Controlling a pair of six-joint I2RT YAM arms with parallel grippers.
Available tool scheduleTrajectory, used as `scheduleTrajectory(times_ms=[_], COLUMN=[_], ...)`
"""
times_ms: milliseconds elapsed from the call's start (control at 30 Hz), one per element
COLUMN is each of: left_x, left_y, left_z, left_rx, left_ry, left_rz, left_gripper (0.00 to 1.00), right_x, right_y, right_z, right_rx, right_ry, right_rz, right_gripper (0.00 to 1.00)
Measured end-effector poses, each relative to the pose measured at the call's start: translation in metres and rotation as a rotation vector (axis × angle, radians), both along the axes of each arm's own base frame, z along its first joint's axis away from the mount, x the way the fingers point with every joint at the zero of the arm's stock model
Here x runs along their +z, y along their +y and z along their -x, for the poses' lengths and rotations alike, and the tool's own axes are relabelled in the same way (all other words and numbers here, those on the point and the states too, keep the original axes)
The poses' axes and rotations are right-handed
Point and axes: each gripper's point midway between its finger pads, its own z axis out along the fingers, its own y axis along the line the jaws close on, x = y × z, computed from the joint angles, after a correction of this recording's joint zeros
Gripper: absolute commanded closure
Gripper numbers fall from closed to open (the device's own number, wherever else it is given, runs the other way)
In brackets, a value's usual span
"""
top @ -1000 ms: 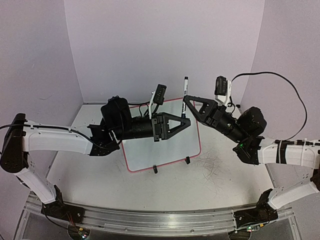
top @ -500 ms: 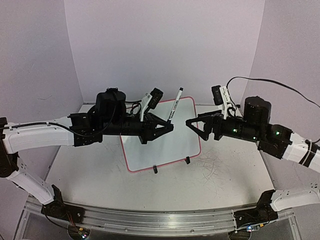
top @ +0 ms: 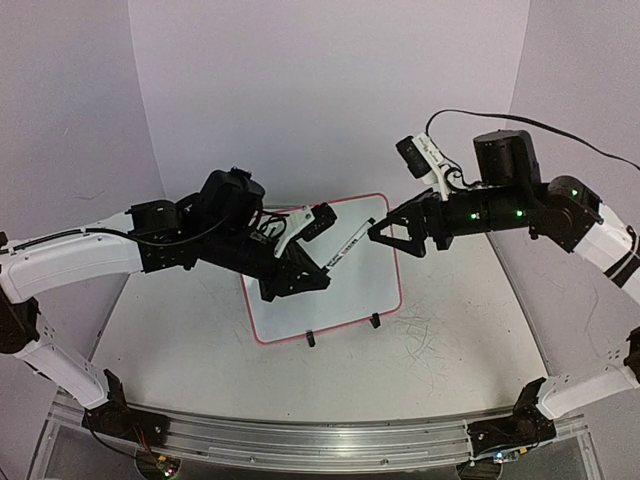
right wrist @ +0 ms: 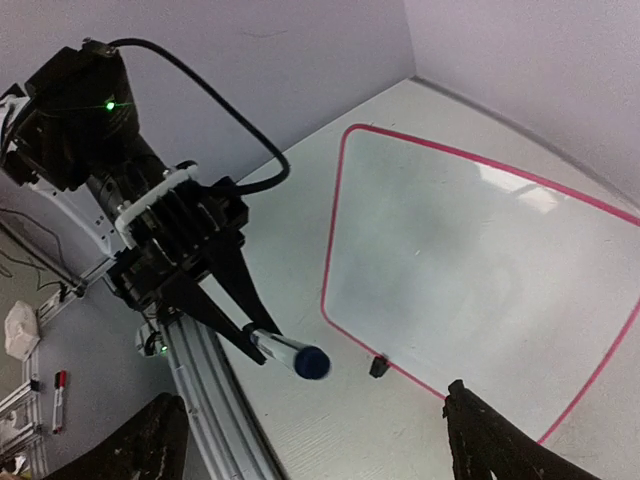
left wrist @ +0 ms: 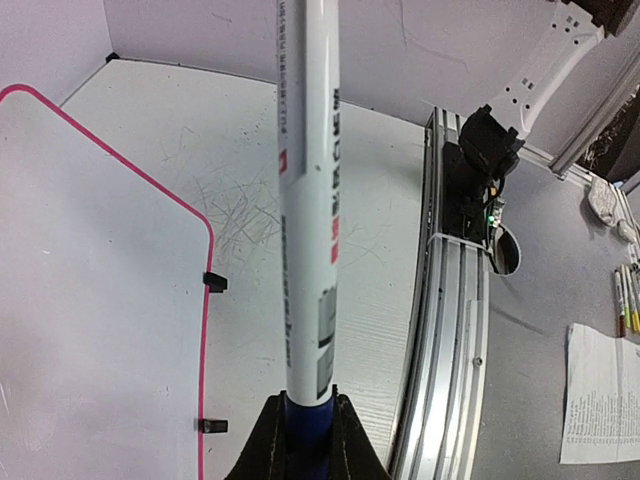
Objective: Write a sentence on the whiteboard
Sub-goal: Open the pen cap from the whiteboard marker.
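Observation:
My left gripper (top: 322, 272) is shut on the blue end of a white marker (top: 350, 242), seen as a long white barrel (left wrist: 310, 200) rising from the fingers (left wrist: 265, 445). The marker slants up to the right above the whiteboard (top: 355, 290), a white board with a pink frame (left wrist: 100, 300) on black feet. My right gripper (top: 385, 238) stands open just beyond the marker's far end (right wrist: 312, 362), which points at its camera between the wide-spread fingers (right wrist: 150, 445). The board's face (right wrist: 480, 260) is blank, so no sentence shows.
Faint grey scribbles (top: 425, 330) mark the tabletop right of the board. An aluminium rail (top: 320, 440) runs along the near edge. Loose markers (left wrist: 625, 300) and a printed sheet (left wrist: 600, 395) lie beyond the rail. Walls close in the table's back and sides.
The right gripper let go of the marker and opened. The left gripper took the marker and swung it from upright down to a slant over the board. The right arm rose.

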Motion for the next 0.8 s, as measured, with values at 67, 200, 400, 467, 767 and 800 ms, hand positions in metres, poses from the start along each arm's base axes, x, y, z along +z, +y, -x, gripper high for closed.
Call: scheduleTrajectory(times_ms=[67,200,400,467,767,800], left_x=[-0.004,-0.013,-0.016,-0.016,-0.019,-0.021], left_y=[0.002,0.007,0.009,0.008,0.008,0.008], left_z=[0.004,0.014,0.022,0.023,0.023,0.023], left_rx=[-0.019,-0.05,-0.079,-0.084,-0.084,-0.084], left_ry=[0.012,0.052,0.086,0.088,0.093,0.095], left_rz=[-0.02,-0.055,-0.067,-0.066,-0.073,-0.08], left_gripper=[1.0,1.0,1.0,1.0,1.0,1.0], right_x=[-0.004,-0.026,-0.049,-0.05,-0.057,-0.058], right_y=[0.01,0.025,0.035,0.037,0.051,0.051], right_z=[0.005,0.01,0.02,0.023,0.026,0.027], right_rx=[0.056,0.127,0.201,0.219,0.253,0.255], right_ry=[0.051,0.163,0.276,0.294,0.353,0.363], right_rz=[0.006,0.052,0.085,0.074,-0.007,-0.011], right_gripper=[0.16,0.26,0.47,0.54,1.0,1.0])
